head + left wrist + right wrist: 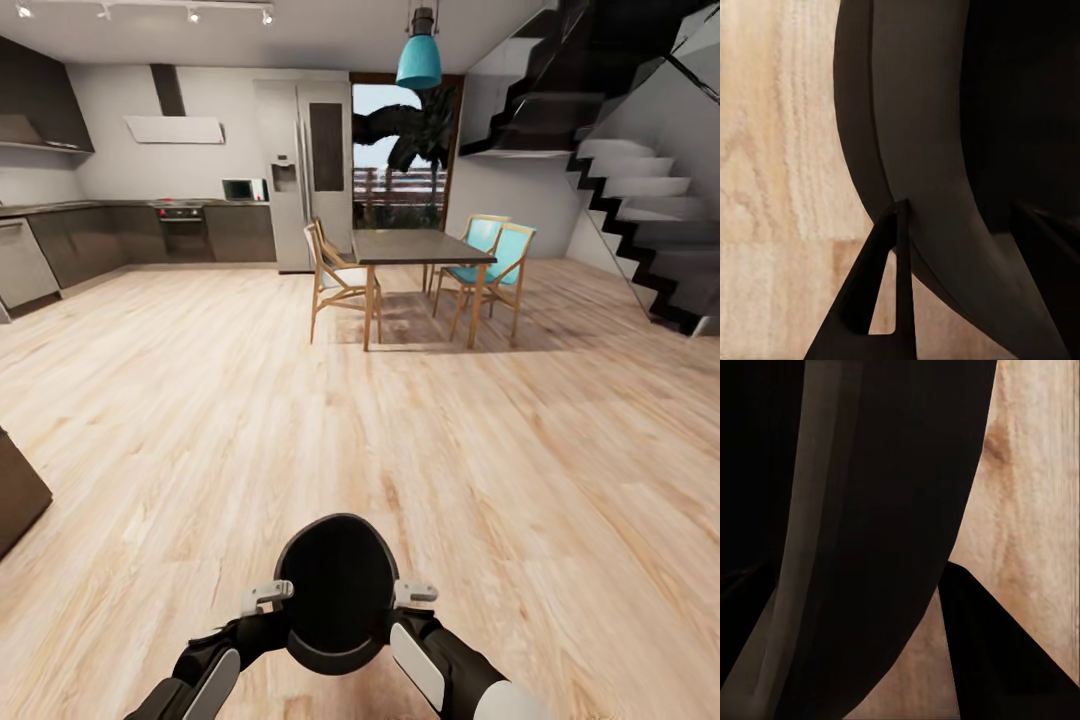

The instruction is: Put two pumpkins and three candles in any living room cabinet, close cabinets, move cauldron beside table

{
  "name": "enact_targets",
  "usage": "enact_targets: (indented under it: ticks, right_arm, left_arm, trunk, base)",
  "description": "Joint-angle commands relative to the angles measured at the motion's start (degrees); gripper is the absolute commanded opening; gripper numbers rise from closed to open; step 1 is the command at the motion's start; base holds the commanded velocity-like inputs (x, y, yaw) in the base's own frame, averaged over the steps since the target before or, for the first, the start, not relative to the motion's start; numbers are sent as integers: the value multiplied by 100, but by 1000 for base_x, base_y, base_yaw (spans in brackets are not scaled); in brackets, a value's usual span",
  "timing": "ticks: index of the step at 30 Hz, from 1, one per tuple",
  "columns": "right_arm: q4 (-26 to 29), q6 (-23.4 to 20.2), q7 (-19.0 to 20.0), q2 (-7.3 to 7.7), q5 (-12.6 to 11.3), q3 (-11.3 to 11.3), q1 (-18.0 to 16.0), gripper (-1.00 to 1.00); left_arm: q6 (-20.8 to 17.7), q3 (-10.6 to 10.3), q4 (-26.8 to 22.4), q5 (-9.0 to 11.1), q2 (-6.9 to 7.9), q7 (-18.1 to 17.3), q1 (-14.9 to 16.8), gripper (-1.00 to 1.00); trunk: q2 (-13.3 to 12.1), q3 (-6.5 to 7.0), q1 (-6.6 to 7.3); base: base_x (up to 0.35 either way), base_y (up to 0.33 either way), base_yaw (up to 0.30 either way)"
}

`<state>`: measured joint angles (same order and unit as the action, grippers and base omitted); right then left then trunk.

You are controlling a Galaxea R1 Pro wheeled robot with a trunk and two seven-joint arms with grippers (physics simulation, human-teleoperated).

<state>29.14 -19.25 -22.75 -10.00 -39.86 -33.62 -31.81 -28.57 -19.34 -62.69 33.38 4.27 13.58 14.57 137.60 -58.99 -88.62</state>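
Head view, you are carrying the cauldron (337,590) low over the wood floor (500,430), left gripper (268,596) and right gripper (412,592) pinching opposite rim sides, its mouth looking dark, contents impossible to tell, dining table (420,246) far ahead, left wrist view, fingers (874,300) straddling the black rim (915,150), right wrist view, fingers (997,652) clamping the wall (870,510).

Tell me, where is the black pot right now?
In the head view the cauldron is low and centred, held between the left claw and right claw above the wood floor, well short of the table.
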Motion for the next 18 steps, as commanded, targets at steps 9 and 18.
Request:
enact_targets:
  ticks: [9,18]
  right_arm:
    - [74,36,-38,0,66,57,-9,-100]
    - [74,36,-37,0,73,57,-9,-100]
  left_arm:
    - [62,14,-64,284,-60,-103,2,-100]
    - [59,27,-68,285,-51,-95,2,-100]
  trunk:
    - [-39,14,25]
    - [-39,14,25]
  base:
    - [-8,0,-279]
    - [0,0,-279]
